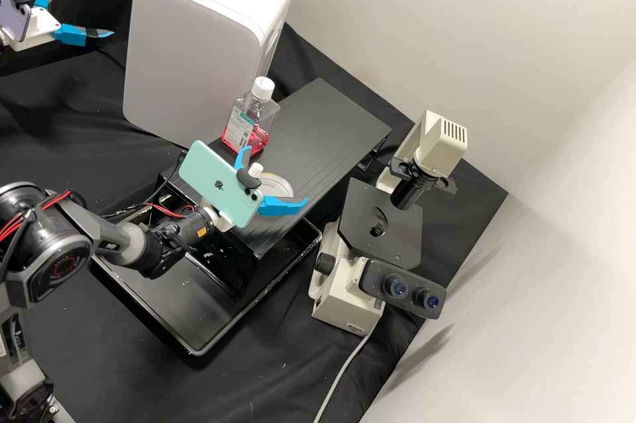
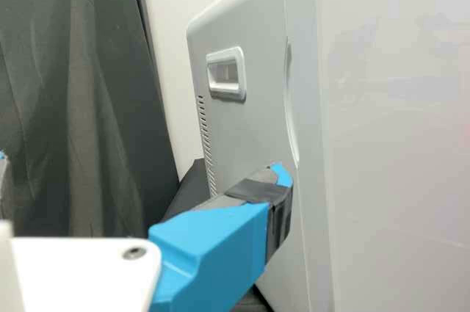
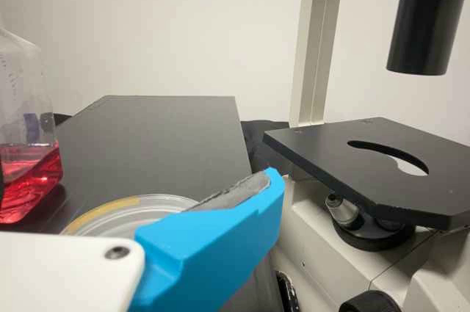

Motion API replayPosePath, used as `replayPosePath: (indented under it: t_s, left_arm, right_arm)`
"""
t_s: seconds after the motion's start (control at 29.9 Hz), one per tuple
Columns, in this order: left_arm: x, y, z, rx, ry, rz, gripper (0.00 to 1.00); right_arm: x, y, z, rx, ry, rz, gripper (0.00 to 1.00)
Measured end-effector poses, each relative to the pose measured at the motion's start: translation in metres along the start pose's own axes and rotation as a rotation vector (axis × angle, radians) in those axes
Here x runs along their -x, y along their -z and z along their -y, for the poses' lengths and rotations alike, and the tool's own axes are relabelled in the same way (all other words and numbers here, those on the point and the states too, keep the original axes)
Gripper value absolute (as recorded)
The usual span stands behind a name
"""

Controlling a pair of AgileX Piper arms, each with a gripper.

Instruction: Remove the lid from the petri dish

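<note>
high view: right gripper (image 1: 264,184), 2 fingers spread, holding nothing, hangs over clear round plastic petri dish (image 1: 281,187) at near end of black ribbed platform (image 1: 331,124). clear plastic flask (image 1: 247,119), red liquid inside, label unreadable, stands behind. left gripper (image 1: 71,13), fingers apart, empty, by white rounded box (image 1: 199,32).
left wrist view: blue finger (image 2: 220,242) just beside box wall.
right wrist view: dish under finger; bare platform beyond, beige microscope (image 3: 323,238) alongside.
</note>
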Motion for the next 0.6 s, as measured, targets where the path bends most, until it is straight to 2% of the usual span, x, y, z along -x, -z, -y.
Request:
replayPosePath:
  t_s: [0.44, 0.54, 0.6]
  left_arm:
    - [0.000, -0.002, 0.0003, 0.002, 0.001, 0.006, 1.00]
    - [0.000, -0.009, 0.0014, 0.039, 0.005, 0.031, 1.00]
    - [0.002, -0.019, 0.0033, 0.055, 0.013, 0.062, 1.00]
  right_arm:
    - [0.000, 0.000, 0.000, 0.000, 0.000, 0.000, 1.00]
    - [0.000, 0.000, 0.000, 0.000, 0.000, 0.000, 1.00]
    - [0.000, 0.000, 0.000, 0.000, 0.000, 0.000, 1.00]
